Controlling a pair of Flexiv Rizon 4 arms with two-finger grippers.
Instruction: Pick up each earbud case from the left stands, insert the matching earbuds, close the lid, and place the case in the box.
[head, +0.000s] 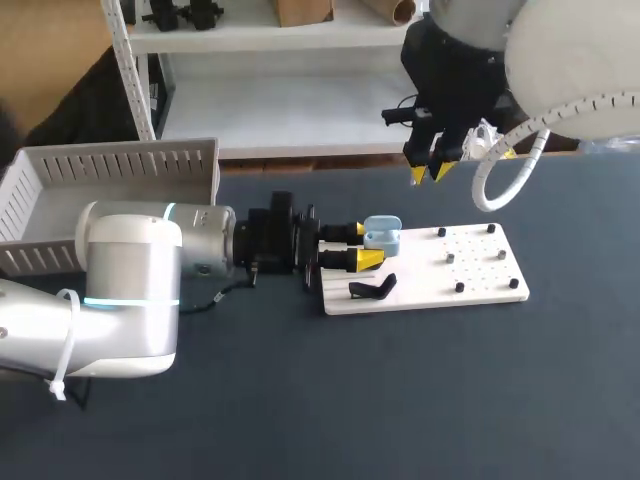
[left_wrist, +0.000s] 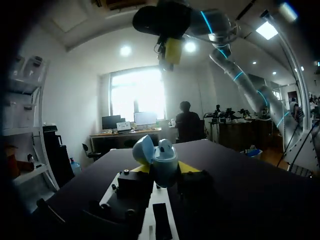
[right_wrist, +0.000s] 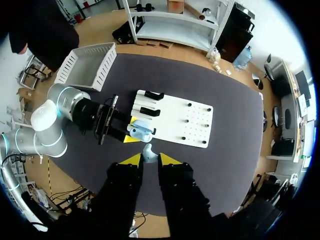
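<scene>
Case (head: 384, 236) in L gripper (head: 369, 245); earbud (right_wrist: 148, 151) in R gripper (right_wrist: 150, 158).

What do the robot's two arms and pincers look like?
Both arms are rounded white-and-grey tubes. The left arm has a light-blue ring and a white cable tie; a white ribbed hose loops off the right arm. The left gripper and right gripper are black, with two yellow-tipped fingers each.
</scene>
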